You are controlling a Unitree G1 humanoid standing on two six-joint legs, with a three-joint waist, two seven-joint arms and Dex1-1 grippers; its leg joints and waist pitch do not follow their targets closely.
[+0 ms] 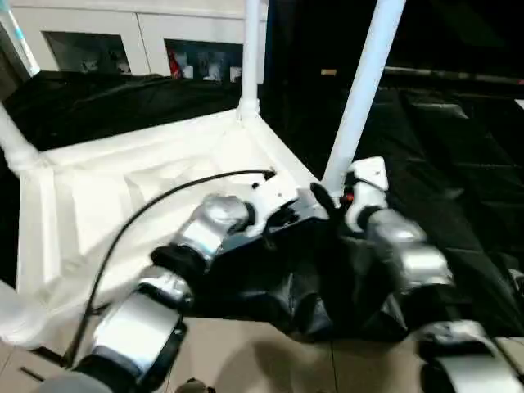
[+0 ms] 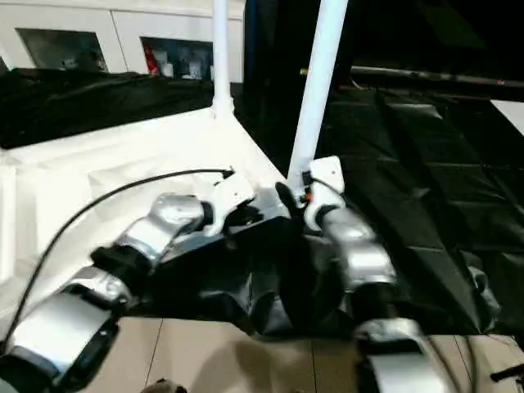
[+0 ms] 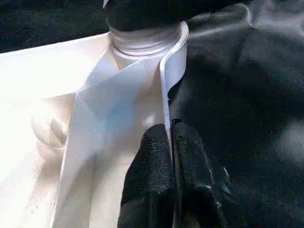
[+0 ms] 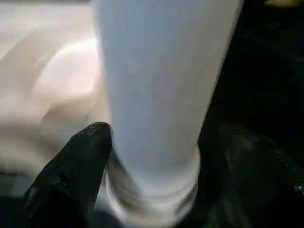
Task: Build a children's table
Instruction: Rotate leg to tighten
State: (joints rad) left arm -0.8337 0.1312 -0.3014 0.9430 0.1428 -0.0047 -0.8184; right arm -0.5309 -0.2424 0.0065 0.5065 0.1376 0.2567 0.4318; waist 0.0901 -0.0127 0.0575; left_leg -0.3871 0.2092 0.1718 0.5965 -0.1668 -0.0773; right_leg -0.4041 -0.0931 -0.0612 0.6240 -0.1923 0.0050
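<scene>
My left gripper (image 3: 169,142) is clenched on the thin side rim of the table top (image 1: 123,196), just near of the corner socket (image 3: 145,45), holding the upside-down top as it moves with the gripper. My right gripper (image 4: 156,180) straddles the base of the near-right leg (image 1: 360,98), one finger (image 4: 76,166) on each side; I cannot tell whether the pads press it or stand just off it. That leg stands upright in the socket, which I judge is why I hold the top there. A second leg (image 1: 252,49) rises at the far right corner and a third (image 1: 15,135) at the far left. The top lies ribbed side up on the black-draped work surface (image 1: 458,164).
</scene>
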